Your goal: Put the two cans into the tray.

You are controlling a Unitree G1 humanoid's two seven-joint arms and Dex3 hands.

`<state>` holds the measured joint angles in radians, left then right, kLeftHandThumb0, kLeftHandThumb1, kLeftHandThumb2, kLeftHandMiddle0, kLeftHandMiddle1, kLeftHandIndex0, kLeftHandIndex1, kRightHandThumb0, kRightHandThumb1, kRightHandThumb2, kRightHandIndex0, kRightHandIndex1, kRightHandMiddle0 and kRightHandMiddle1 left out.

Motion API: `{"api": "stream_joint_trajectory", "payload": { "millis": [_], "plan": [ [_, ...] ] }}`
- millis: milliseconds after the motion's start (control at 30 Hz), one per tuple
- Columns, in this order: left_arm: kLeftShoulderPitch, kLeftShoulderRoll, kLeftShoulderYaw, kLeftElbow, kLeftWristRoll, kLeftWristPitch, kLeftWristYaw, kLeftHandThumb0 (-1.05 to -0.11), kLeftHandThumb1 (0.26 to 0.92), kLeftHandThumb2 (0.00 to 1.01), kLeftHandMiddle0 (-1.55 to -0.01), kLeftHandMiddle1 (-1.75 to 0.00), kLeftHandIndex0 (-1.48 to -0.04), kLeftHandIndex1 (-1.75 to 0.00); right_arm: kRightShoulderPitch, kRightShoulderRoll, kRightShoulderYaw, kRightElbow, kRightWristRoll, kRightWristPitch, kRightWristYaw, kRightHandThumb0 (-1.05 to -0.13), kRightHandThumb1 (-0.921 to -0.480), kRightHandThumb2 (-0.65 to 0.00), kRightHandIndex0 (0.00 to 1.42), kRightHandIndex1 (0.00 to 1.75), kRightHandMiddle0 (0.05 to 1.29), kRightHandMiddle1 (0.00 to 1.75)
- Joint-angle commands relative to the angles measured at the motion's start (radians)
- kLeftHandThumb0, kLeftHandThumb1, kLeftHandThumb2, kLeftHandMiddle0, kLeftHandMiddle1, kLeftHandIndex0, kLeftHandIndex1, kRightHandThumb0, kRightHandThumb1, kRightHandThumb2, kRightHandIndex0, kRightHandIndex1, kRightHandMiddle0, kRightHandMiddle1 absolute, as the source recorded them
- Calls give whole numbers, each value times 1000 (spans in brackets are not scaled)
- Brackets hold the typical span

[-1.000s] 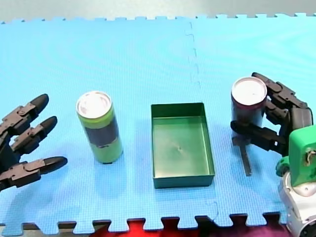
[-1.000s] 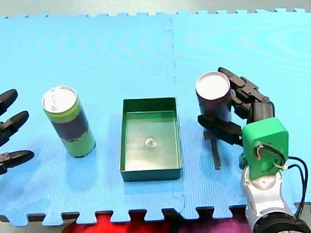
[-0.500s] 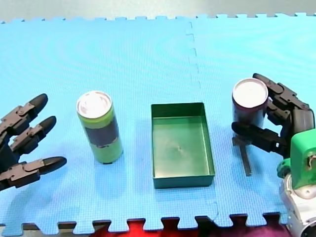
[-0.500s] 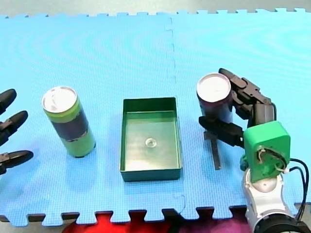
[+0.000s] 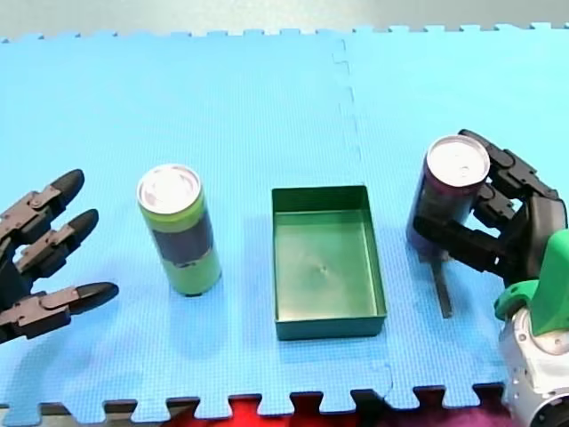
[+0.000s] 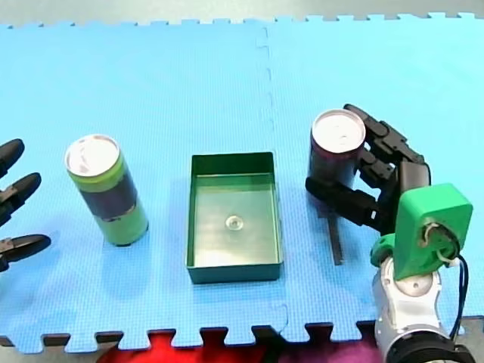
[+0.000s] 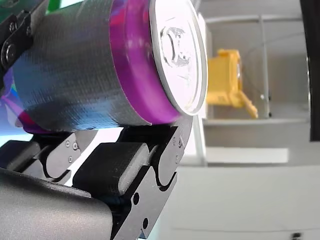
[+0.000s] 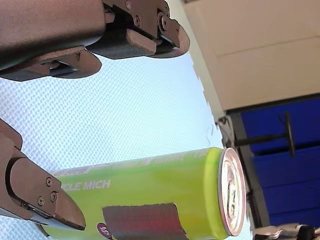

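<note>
Clasping the tilted purple can point(image 5: 444, 194) in the right hand point(image 5: 500, 218), beside the green tray point(image 5: 329, 327); holding the left hand point(image 5: 37, 260) uncurled and empty near the upright green can point(image 5: 182, 236)

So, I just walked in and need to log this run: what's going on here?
The robot's right hand is closed around the purple can, which leans slightly, just right of the green tray. The green can stands upright on the blue mat left of the tray, untouched, with the left hand open beside it near the mat's left edge. Neither can is in the tray yet.
</note>
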<state>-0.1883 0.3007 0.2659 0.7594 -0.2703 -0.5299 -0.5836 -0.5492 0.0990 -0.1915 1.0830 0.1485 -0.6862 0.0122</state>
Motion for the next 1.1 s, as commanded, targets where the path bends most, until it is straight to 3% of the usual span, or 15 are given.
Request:
{"api": "stream_joint_trajectory", "payload": {
  "millis": [0,67,133,267,367,533,700,800,900,1067],
  "plan": [
    [-7,11,-2,7,9,-5,4,-1048,688,5,-380,-4,-322,-3,-11,18,-15,-130,49,55,15,-309,-731,-3,1354,0,1207,0],
    [-8,12,-4,4,13,-4,7,-1048,688,5,-380,-3,-322,-3,-7,19,-7,-166,37,68,4,-308,-733,-3,1351,0,1203,0],
    [-7,12,-6,1,17,-3,11,-1048,690,5,-380,-3,-323,-3,-4,18,2,-193,22,67,-4,-308,-734,-3,1348,0,1201,0],
    [-4,9,-9,-10,25,-5,19,-1048,694,6,-381,-3,-326,-4,3,12,17,-226,-7,42,-3,-314,-736,-2,1341,0,1197,0],
    [-1,7,-11,-18,29,-4,25,-1048,696,7,-380,-3,-327,-4,13,12,27,-252,-29,43,-14,-318,-737,-2,1340,0,1197,0],
    [3,3,-16,-32,33,0,34,-1048,701,7,-381,-3,-328,-4,25,21,48,-319,-58,86,-45,-326,-739,-1,1338,0,1195,0],
    [9,1,-23,-47,37,3,44,-1048,703,6,-382,-3,-331,-4,39,25,65,-378,-69,132,-58,-334,-738,0,1334,0,1195,0],
    [11,0,-27,-48,39,1,49,-1048,705,7,-381,-3,-331,-4,50,29,78,-419,-90,165,-81,-338,-737,0,1332,0,1195,0],
    [11,-2,-30,-47,40,-3,51,-1048,708,7,-381,-2,-331,-3,48,27,86,-431,-106,184,-100,-342,-735,0,1331,0,1195,0],
    [9,-5,-34,-43,43,-4,53,-1048,711,7,-379,-1,-330,-2,30,27,92,-427,-111,198,-105,-345,-734,0,1331,0,1198,1]
  ]
}}
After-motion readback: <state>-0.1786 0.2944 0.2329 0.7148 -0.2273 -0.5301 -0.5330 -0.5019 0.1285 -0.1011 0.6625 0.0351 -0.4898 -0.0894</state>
